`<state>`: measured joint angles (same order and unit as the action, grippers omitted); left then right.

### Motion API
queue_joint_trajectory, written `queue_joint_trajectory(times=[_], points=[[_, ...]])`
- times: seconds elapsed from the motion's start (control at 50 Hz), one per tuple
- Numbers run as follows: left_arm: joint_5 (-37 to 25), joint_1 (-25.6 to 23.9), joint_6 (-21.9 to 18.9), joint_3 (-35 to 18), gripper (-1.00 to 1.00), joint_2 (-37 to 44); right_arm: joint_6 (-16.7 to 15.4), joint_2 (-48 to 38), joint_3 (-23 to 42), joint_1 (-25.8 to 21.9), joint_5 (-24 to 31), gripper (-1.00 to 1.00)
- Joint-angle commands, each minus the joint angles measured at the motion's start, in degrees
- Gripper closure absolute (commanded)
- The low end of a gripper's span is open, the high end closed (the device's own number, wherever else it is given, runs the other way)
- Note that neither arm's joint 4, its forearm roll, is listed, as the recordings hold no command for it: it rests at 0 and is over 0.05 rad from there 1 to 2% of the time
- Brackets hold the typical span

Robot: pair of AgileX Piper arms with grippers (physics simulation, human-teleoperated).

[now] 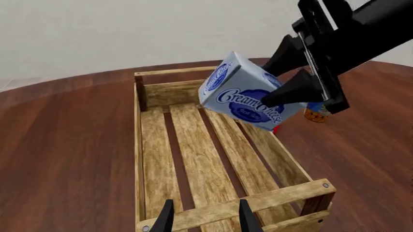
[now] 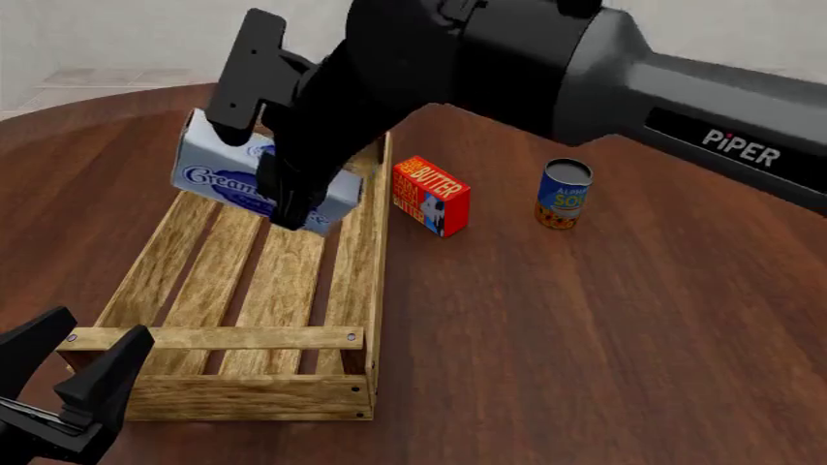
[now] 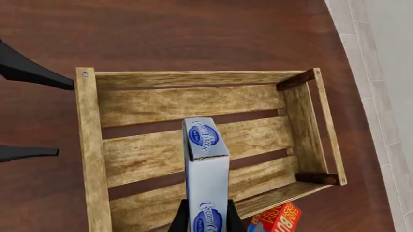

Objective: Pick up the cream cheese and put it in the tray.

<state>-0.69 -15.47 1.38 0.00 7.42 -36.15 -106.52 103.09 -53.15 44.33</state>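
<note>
The cream cheese [image 2: 220, 179] is a light blue and white box with a dark blue oval label. My right gripper [image 2: 265, 189] is shut on it and holds it tilted in the air above the far end of the tray [image 2: 246, 392]. The left wrist view shows the box [image 1: 242, 92] pinched between the right fingers [image 1: 297, 87] over the tray [image 1: 226, 210]. The right wrist view looks down the box [image 3: 206, 159] onto the slatted floor [image 3: 154, 106]. My left gripper [image 2: 77, 363] is open and empty at the tray's near left corner.
A red and orange butter box [image 2: 431, 196] stands just right of the tray's far end. A blue can [image 2: 565, 194] stands further right. The brown wooden table [image 2: 582, 339] carries all of this.
</note>
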Motion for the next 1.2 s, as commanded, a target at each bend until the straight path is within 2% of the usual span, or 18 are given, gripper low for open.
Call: queue_joint_trajectory(times=[0.02, 0.06, 0.12, 0.58, 0.84, 0.98, 1.2], points=[[-0.3, -0.2, -0.1, 0.0, -1.00, -0.5, 1.5, -1.6, -3.3, -1.2, -4.6, 1.00], [-0.3, -0.2, -0.1, 0.0, -1.00, -0.5, 1.2, -2.0, -3.6, -1.1, -5.2, 1.00], [-0.4, -0.2, 0.0, 0.0, -1.00, -0.7, -1.1, -3.2, -4.2, 0.4, -5.9, 1.00], [-0.7, 0.0, 0.6, 0.0, -1.00, -1.1, 1.0, -7.7, -8.5, -1.1, -11.0, 1.00], [-1.1, 0.3, 0.8, 0.0, -1.00, -1.5, 0.3, -11.2, -7.9, -0.5, -12.2, 1.00], [-1.1, 0.4, 1.0, 0.0, -1.00, -1.5, -1.3, -11.5, -11.1, -1.1, -14.9, 1.00], [-1.0, 0.3, 1.1, 0.0, -1.00, -1.4, -0.6, -13.5, -9.4, -0.5, -14.8, 1.00]])
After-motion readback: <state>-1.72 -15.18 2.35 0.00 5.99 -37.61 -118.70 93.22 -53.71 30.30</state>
